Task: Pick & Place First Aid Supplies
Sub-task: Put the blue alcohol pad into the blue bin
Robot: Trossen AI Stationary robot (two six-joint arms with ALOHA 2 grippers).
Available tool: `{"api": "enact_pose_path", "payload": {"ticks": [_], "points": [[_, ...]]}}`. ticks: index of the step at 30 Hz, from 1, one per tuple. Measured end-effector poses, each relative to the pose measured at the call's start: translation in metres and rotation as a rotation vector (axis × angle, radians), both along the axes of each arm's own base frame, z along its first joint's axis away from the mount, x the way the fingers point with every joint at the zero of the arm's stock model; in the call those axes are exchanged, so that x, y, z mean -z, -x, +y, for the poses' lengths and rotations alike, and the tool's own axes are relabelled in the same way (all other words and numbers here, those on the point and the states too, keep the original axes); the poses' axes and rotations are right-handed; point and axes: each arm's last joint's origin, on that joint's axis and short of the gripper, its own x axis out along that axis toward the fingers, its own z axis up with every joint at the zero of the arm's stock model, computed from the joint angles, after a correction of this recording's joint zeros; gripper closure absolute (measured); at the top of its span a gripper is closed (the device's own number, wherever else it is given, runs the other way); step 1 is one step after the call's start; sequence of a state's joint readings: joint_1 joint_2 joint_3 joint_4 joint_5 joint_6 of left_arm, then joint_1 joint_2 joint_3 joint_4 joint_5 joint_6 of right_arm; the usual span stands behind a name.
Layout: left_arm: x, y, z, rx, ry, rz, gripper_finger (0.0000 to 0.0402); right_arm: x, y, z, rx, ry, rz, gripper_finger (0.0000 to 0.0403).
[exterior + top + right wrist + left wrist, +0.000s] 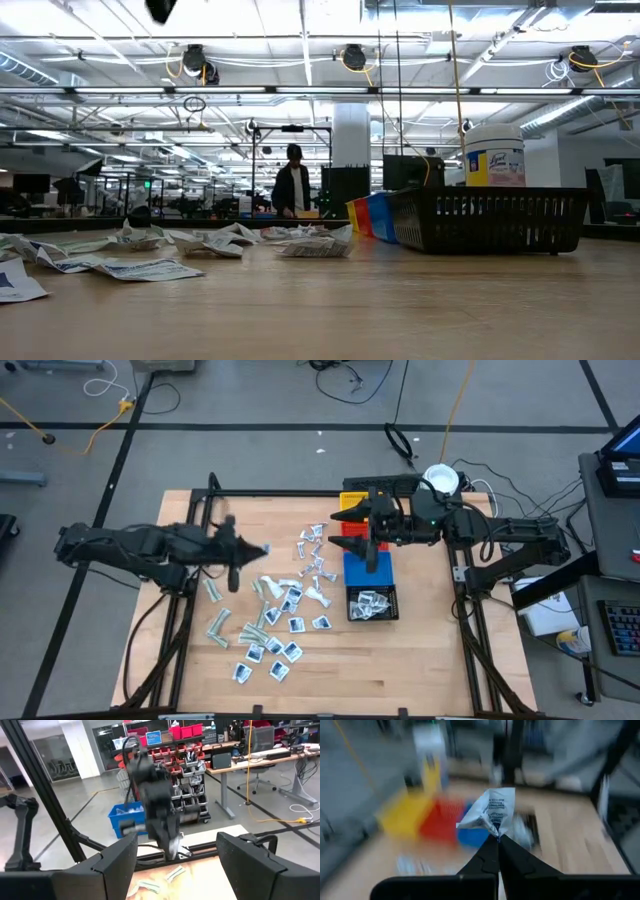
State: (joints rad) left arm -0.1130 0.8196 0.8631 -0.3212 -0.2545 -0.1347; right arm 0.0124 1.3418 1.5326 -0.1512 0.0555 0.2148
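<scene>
A white packet (491,813) is pinched in the closed left gripper (498,839) — held above the table (420,660). The right gripper (176,851) is partly open and empty over the bins (365,560); only the low view shows a person (292,187) beyond.

The wooden table (420,660) carries scattered packets (270,625), four bins (368,565) and a white jar (441,480)

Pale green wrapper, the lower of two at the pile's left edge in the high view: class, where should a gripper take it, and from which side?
Probably mid-length on the pale green wrapper, pinched across its narrow width, coming straight down: it lies flat on the table, long and slim, its long edges apparently clear.
</scene>
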Motion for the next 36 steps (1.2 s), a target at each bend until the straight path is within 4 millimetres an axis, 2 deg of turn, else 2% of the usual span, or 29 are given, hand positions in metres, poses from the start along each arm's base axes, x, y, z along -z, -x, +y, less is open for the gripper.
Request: {"api": "enact_pose_path", "payload": {"ticks": [5, 8, 14, 20, 24, 26, 28, 32, 33, 36], "points": [[-0.029, -0.009, 0.006, -0.059, -0.125, -0.243, 0.04, 0.003, -0.01, 0.0, 0.007, -0.035, -0.027, 0.014], [-0.05, -0.024, 0.012, -0.085, -0.153, -0.236, 0.0401, 0.004, -0.017, -0.001, 0.027, -0.056, -0.054, 0.014], [-0.088, -0.071, 0.014, -0.017, -0.236, -0.18, 0.0401, 0.001, -0.023, -0.003, 0.062, -0.038, -0.12, 0.014], [-0.103, -0.114, 0.011, 0.057, -0.286, -0.163, 0.0401, 0.001, -0.023, -0.004, 0.058, -0.037, -0.12, 0.014], [-0.105, -0.128, 0.011, 0.066, -0.286, -0.158, 0.0401, 0.002, -0.023, -0.003, 0.029, -0.043, -0.11, 0.015], [-0.105, -0.131, 0.011, 0.065, -0.281, -0.159, 0.0401, 0.001, -0.022, -0.003, 0.016, -0.043, -0.113, 0.0178], [-0.105, -0.131, 0.011, 0.065, -0.277, -0.161, 0.0399, 0.001, -0.021, -0.002, 0.004, -0.043, -0.117, 0.0227], [-0.107, -0.129, 0.01, 0.065, -0.247, -0.179, 0.0393, 0.001, -0.021, -0.003, 0.003, -0.04, -0.113, 0.0363], [-0.109, -0.127, 0.01, 0.065, -0.234, -0.185, 0.0391, 0.001, -0.021, -0.002, -0.01, -0.026, -0.112, 0.038], [-0.109, -0.124, 0.01, 0.062, -0.14, -0.185, 0.0379, 0.003, -0.021, -0.003, -0.019, -0.024, -0.082, 0.0388]]}}
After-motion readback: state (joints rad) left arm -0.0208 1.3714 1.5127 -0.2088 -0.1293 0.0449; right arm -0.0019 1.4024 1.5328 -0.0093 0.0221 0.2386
